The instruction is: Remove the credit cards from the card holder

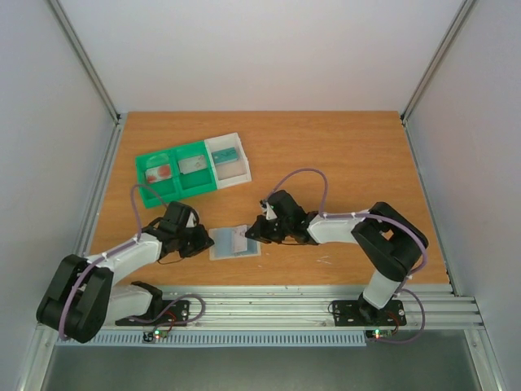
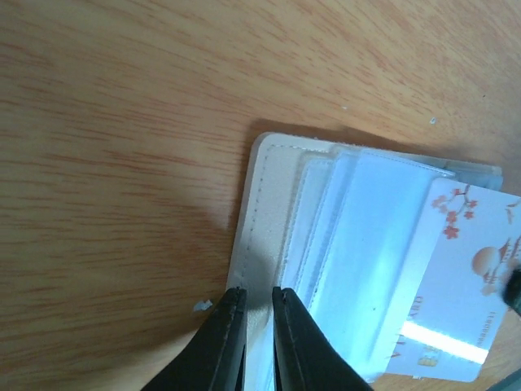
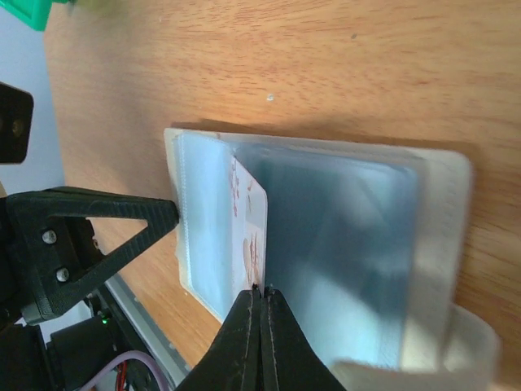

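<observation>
The pale blue-grey card holder (image 1: 230,246) lies open on the table between my two grippers. In the left wrist view it (image 2: 269,187) shows clear pocket slots, with a white card with red print (image 2: 456,293) sticking out of one. My left gripper (image 2: 258,292) has its jaws a narrow gap apart, with the tips set on the holder's left border. My right gripper (image 3: 262,287) is shut on the edge of the white card (image 3: 251,216), which stands tilted up from the holder (image 3: 358,236). Both grippers also show in the top view, the left (image 1: 203,240) and the right (image 1: 252,235).
A green-and-white three-compartment tray (image 1: 213,186) stands at the back left. It holds a red/pink card (image 1: 160,172), a grey card (image 1: 194,164) and a teal card (image 1: 228,153). The table's metal front rail (image 1: 285,305) runs under the arm bases.
</observation>
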